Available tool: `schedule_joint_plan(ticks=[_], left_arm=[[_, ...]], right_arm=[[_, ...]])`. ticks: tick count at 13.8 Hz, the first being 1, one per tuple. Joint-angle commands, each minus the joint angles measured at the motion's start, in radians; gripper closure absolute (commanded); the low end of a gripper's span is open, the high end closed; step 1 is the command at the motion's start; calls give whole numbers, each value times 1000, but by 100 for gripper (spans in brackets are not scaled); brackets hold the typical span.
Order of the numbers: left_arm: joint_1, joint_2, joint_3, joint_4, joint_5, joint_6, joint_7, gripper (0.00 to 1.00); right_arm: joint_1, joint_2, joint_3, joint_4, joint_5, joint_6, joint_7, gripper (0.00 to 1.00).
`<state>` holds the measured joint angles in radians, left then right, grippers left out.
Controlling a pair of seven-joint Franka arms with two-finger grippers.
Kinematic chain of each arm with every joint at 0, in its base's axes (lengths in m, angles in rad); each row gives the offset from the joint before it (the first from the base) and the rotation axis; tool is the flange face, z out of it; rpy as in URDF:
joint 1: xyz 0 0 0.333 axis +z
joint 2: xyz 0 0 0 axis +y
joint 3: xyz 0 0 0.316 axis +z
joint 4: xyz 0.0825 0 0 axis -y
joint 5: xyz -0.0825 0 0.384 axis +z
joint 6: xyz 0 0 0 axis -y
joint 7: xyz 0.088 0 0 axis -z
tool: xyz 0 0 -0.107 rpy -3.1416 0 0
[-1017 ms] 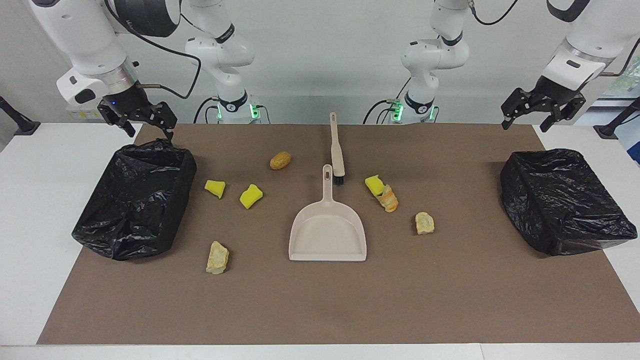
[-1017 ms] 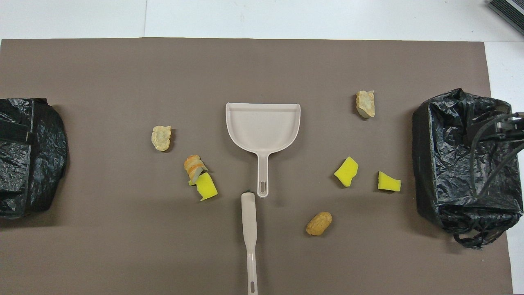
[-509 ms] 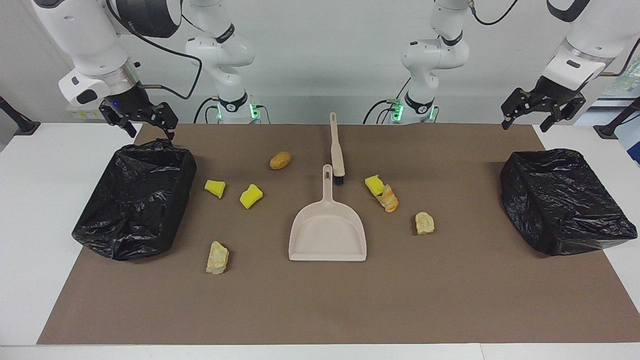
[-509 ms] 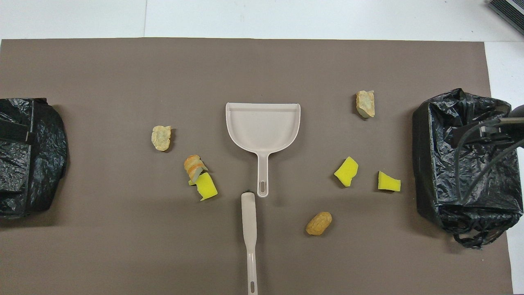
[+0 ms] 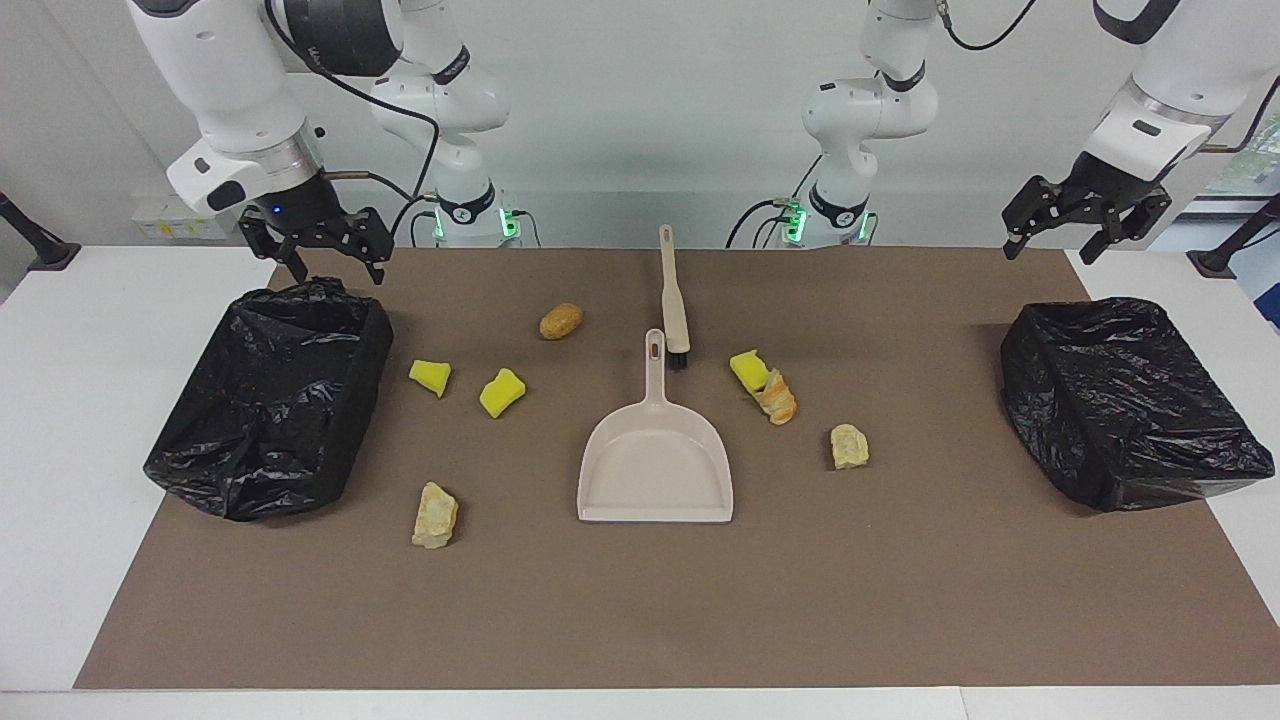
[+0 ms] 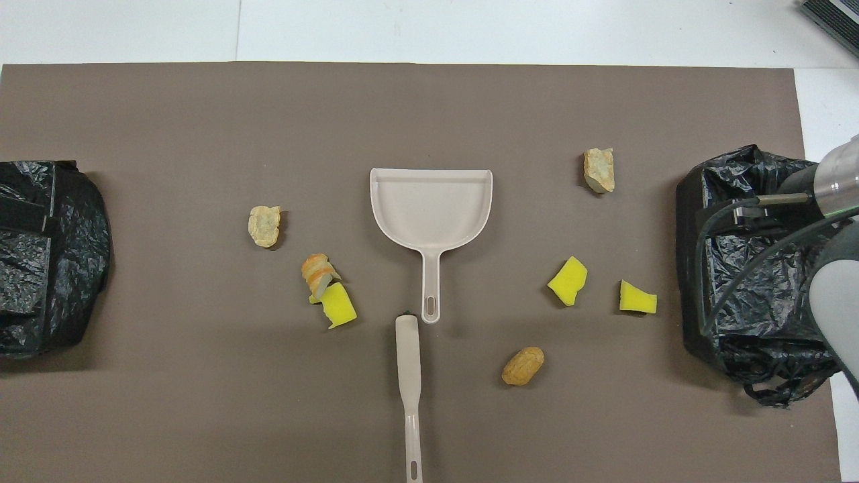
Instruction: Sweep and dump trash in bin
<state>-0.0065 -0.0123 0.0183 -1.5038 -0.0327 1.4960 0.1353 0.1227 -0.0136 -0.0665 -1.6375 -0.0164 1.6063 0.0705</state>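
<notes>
Trash: seven scraps lie loose on the brown mat (image 5: 900, 600), none yet in the dustpan or a bin. A yellow chunk (image 5: 748, 368) touches a golden bread piece (image 5: 777, 397) toward the left arm's end, a pale lump (image 5: 849, 446) nearby. Toward the right arm's end sit two yellow chunks (image 5: 430, 376) (image 5: 502, 392), a brown lump (image 5: 560, 321) nearer the robots, and a pale lump (image 5: 435, 516) farthest from them.
Dustpan (image 5: 655, 465): flat at mid-mat, handle pointing to the robots, empty.
Brush (image 5: 673, 298): lying just beside the dustpan's handle tip, nearer the robots, untouched.
Bins: one black-lined bin (image 5: 270, 400) at the right arm's end, another (image 5: 1125, 400) at the left arm's.
Right claw (image 5: 325, 255): fingers wide, holding nothing, hovering high over its bin.
Left claw (image 5: 1085, 225): fingers wide, empty, raised above the mat's corner near its bin, waiting.
Step in hand: the opening reach, by the look of it; sweeping not begun.
Next move: likely one claw onto the brush handle, the other onto the dustpan handle; the two lie close, so approaches need care not to clash.
</notes>
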Motion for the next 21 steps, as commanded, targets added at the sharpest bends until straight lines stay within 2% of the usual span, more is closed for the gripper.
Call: schedule_joint_plan(ticks=[1,12,17,21], left_arm=[[0,-1,-1,14,11,-22,-11,0],[0,-1,-1,14,11,-22,-11,0],[0,-1,-1,14,11,-22,-11,0],[0,-1,-1,14,11,-22,-11,0]], right_arm=[[1,-25,4,-41,16,20,11,0],[8,-28,4,-53,16,21,17,0],[145,10,4,-59,32,66,166,0],[271,98,4,-29,30,122,352,0]])
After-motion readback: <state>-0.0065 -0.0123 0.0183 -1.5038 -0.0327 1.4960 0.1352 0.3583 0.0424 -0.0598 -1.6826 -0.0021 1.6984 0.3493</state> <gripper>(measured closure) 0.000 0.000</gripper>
